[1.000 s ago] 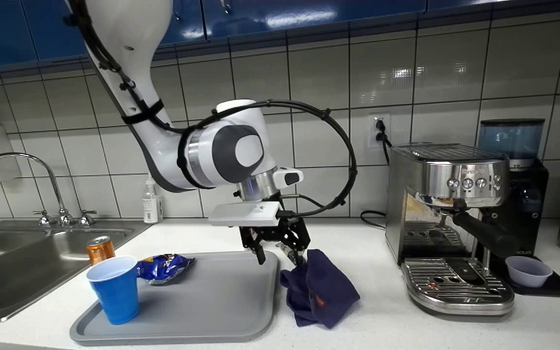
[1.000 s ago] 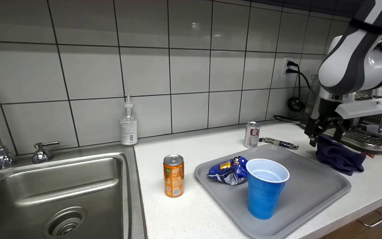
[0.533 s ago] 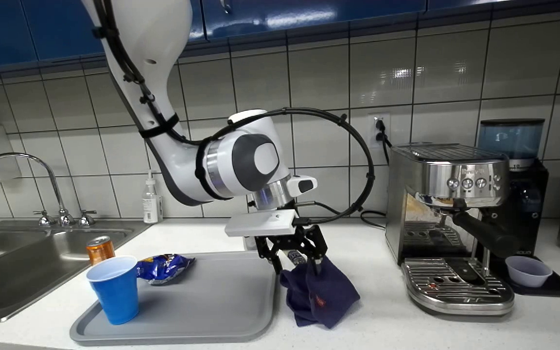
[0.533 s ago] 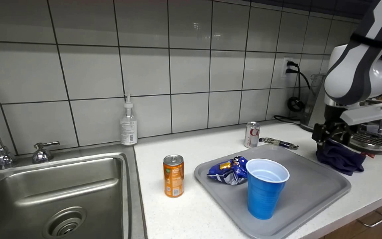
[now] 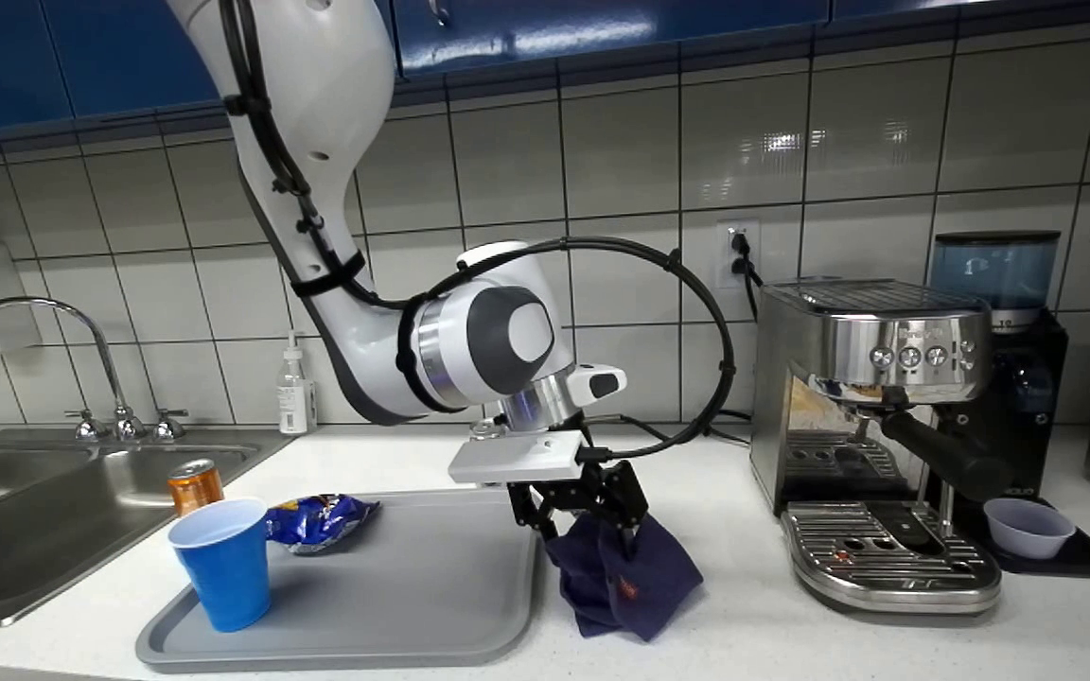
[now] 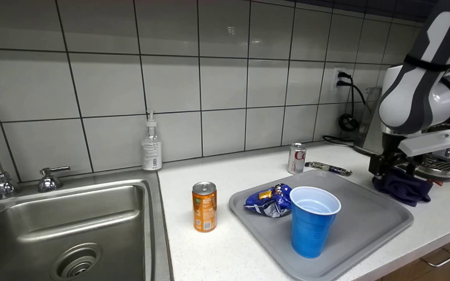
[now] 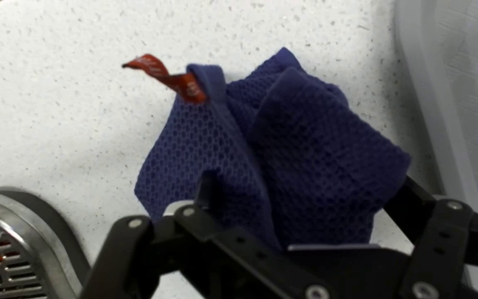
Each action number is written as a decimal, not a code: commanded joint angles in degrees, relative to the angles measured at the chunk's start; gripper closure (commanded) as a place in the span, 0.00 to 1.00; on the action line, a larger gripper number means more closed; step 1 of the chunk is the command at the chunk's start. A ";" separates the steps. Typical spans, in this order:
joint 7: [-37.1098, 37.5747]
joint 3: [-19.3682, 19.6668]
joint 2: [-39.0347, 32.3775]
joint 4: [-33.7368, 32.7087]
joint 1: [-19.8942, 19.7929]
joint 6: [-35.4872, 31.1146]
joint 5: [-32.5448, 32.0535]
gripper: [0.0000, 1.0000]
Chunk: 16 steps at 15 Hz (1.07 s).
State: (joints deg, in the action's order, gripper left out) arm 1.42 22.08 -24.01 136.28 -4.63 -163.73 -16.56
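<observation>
Wrist view: tool (image 7: pixel 307 185) spread wide over the purple cloth (image 7: pixel 272 145) beside the tray (image 7: pixel 471 95) (shallow pinch might slip, tbh).

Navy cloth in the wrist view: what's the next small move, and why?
I'd probably close the end effector slowly on the navy cloth. In the wrist view its jaws stand open, one finger over the cloth, the other finger at the edge nearest the tray, and folds lie between them, so closing should gather those.
</observation>
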 commanded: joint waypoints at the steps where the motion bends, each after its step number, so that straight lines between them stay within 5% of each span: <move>1: 3.00 1.88 -2.36 -2.15 1.80 -0.31 -1.41 0.00; 16: 3.47 2.85 -4.50 -3.32 2.93 -0.53 -1.07 0.00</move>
State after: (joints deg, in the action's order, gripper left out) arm 3.15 23.97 -27.60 133.94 -2.48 -163.79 -16.55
